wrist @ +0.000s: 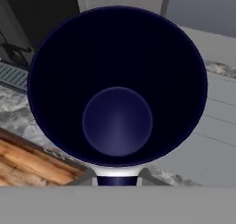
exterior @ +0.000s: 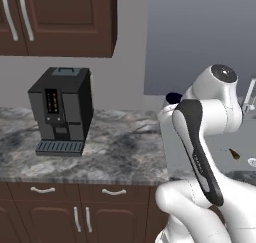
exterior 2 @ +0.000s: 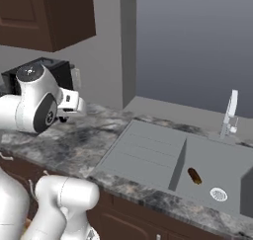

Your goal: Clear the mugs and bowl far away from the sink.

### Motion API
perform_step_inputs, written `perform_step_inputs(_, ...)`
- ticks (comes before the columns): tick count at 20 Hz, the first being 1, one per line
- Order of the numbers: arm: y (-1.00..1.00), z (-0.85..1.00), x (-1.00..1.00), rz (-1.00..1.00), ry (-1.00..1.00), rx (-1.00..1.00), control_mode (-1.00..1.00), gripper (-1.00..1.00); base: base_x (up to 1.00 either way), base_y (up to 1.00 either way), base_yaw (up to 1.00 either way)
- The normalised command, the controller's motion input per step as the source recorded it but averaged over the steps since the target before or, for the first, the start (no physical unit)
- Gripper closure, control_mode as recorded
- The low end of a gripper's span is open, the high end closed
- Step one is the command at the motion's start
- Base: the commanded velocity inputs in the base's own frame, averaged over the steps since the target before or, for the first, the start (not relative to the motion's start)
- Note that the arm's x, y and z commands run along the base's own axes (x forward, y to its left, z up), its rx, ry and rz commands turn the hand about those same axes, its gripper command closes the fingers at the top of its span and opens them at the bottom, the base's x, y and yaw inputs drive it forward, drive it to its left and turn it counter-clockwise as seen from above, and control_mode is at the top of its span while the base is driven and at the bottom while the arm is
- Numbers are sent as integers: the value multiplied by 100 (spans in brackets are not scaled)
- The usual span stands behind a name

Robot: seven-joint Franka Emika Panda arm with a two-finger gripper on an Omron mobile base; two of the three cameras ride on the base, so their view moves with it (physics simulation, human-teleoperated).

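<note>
A mug with a dark navy rim and inside (wrist: 117, 80) sits right in front of the hand camera, mouth toward it, and its dark navy handle is clamped in my gripper (wrist: 117, 176), which is shut on it. From the left base view the mug's dark rim (exterior: 173, 97) peeks out behind my upper arm, held above the marble counter (exterior: 120, 152). The grey sink (exterior 2: 207, 157) lies to the right, with a ridged draining board (exterior 2: 143, 152), a round drain (exterior 2: 218, 194) and a silver faucet (exterior 2: 230, 113). The bowl is out of view.
A black coffee machine (exterior: 62, 111) stands on the counter to the left, its drip tray (wrist: 16, 75) near the mug. A small brown object (exterior 2: 194, 175) lies in the basin. Dark cabinets (exterior: 60, 17) hang above, and wooden floor (wrist: 27, 161) shows below the counter edge.
</note>
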Motion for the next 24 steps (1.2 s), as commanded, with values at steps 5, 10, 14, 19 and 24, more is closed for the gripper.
perform_step_inputs(5,0,0,0,0,0,0,100,100,0,-21,-74)
perform_step_inputs(10,0,0,0,0,0,0,100,100,0,0,-100)
perform_step_inputs(14,0,0,0,0,0,0,100,100,0,0,-100)
perform_step_inputs(19,0,0,0,0,0,0,100,100,0,-17,-92)
perform_step_inputs(24,0,0,0,0,0,0,100,100,1,-40,-86)
